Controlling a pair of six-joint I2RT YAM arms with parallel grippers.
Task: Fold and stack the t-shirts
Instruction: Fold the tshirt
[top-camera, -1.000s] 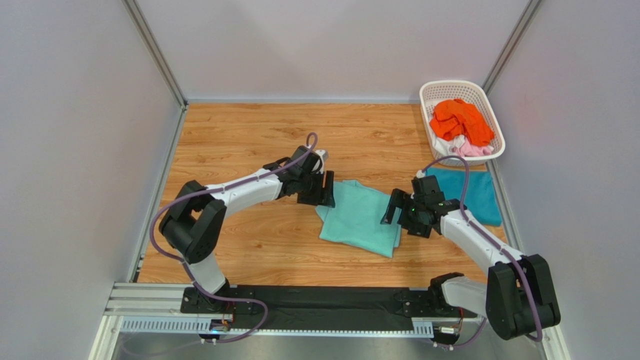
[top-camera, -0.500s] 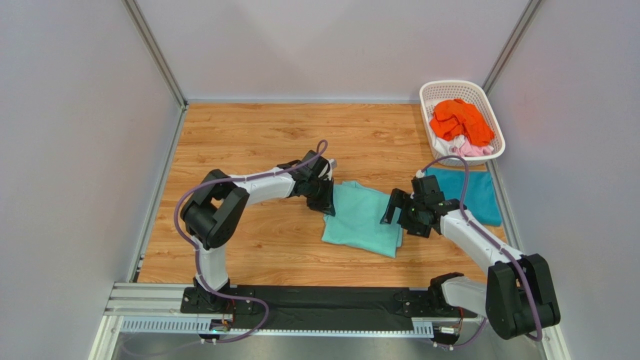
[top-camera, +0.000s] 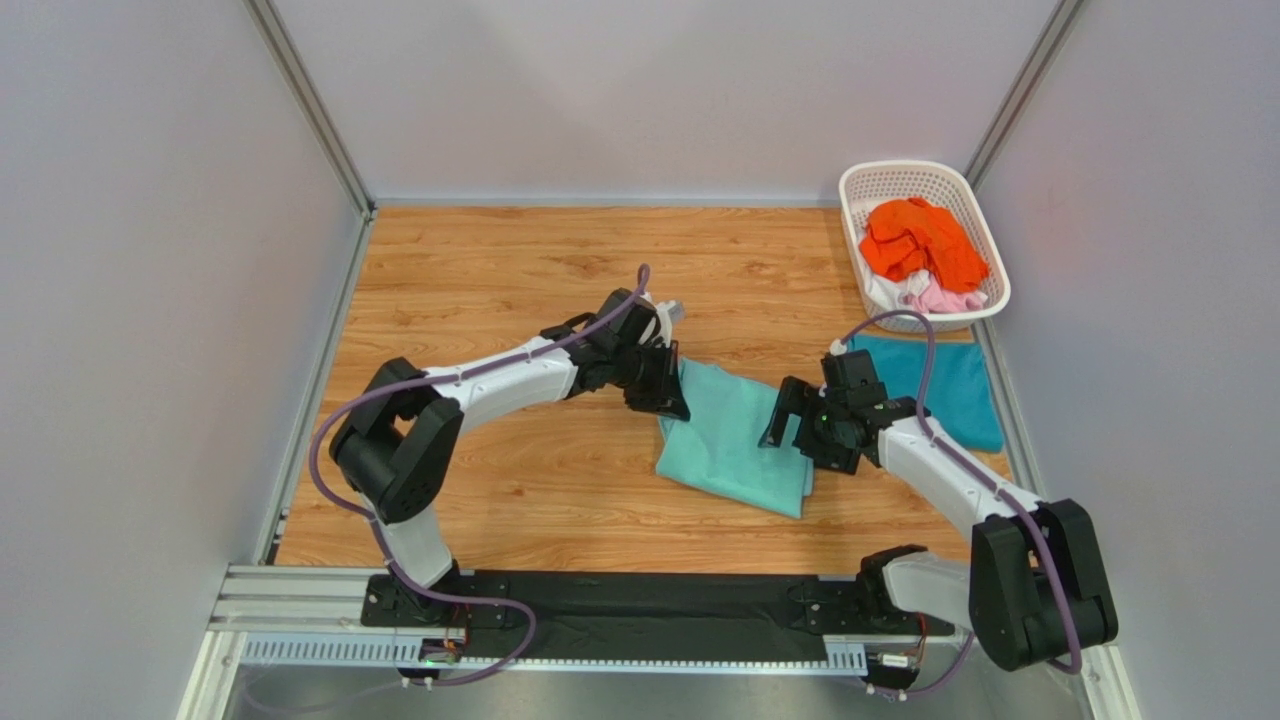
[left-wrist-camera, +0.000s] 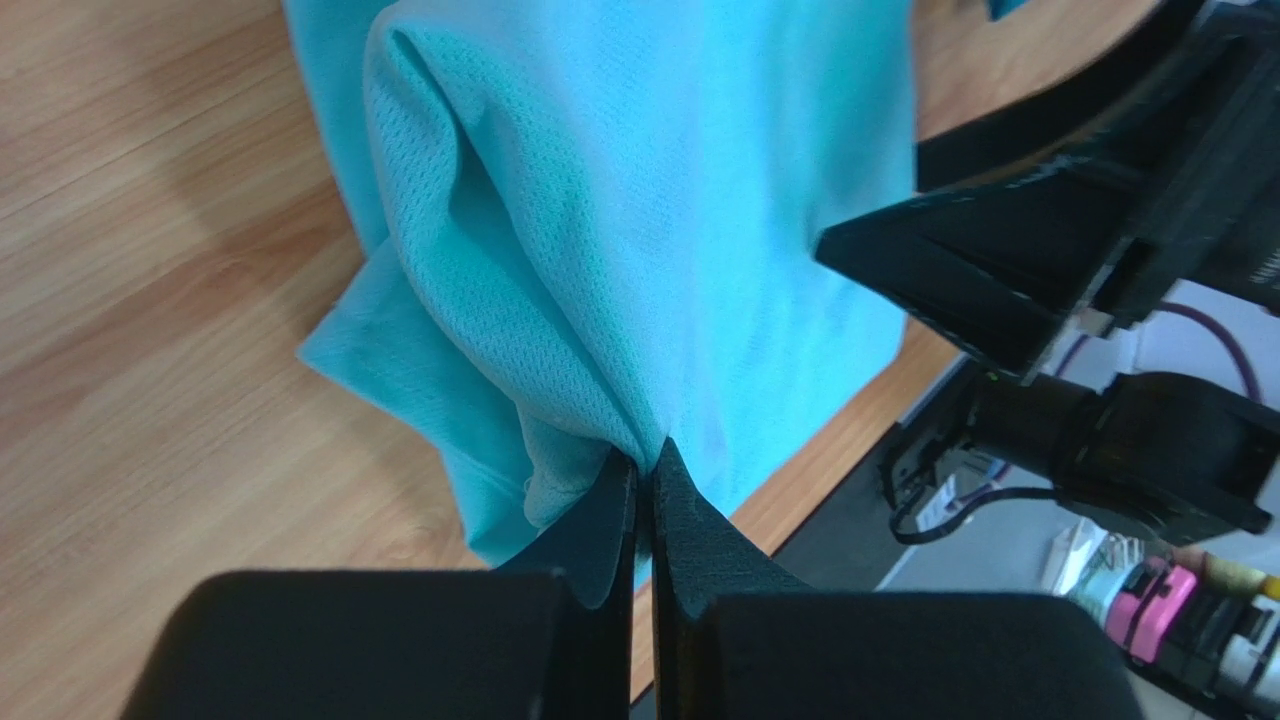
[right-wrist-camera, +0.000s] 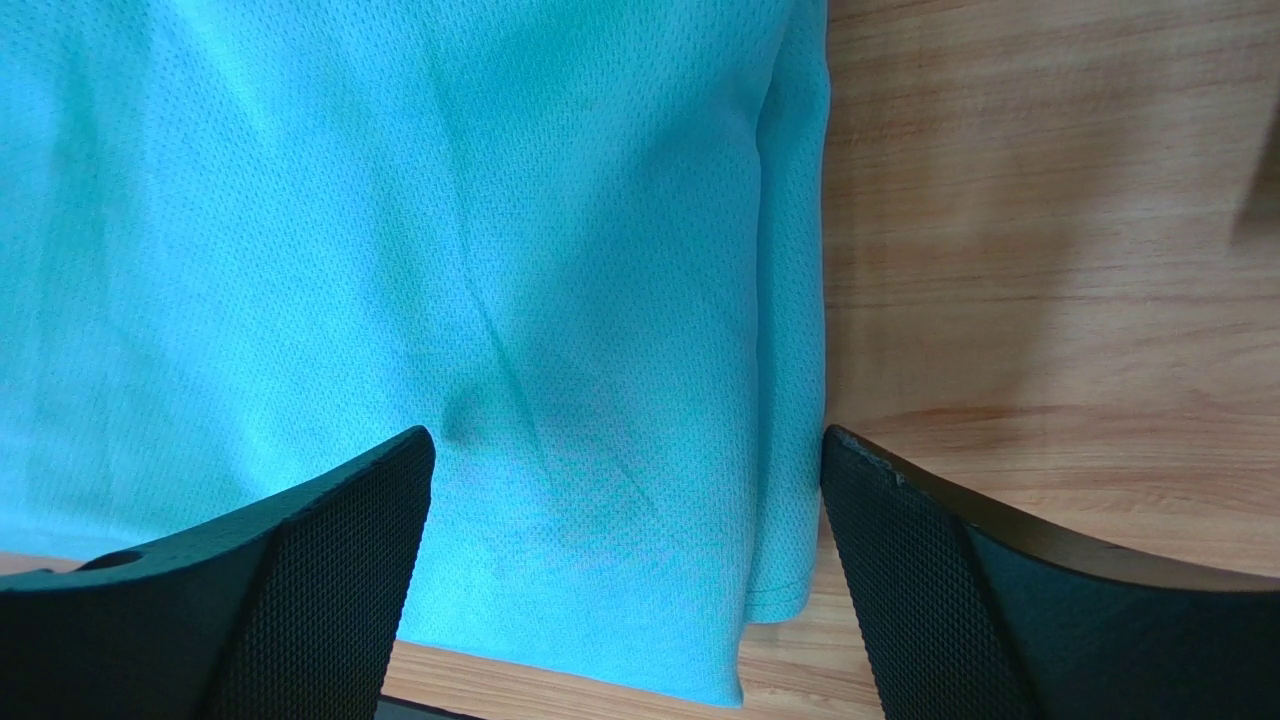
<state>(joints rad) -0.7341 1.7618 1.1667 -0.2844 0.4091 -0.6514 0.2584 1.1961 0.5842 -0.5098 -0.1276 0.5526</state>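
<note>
A mint green t-shirt lies partly folded at the middle of the wooden table. My left gripper is shut on its left edge, and in the left wrist view the cloth bunches into the closed tips of that gripper. My right gripper hovers open over the shirt's right edge; the right wrist view has its wide-apart fingers framing the mint cloth. A folded teal blue t-shirt lies at the right. Orange, pink and white t-shirts sit in the basket.
A white lattice basket stands at the back right corner. Grey walls close in the table on three sides. Bare wood stretches to the left and behind the mint shirt. The black base rail runs along the near edge.
The left gripper has closed on the mint shirt's left edge and dragged it a little to the right, bunching the cloth. The right arm has barely moved and stays open.
</note>
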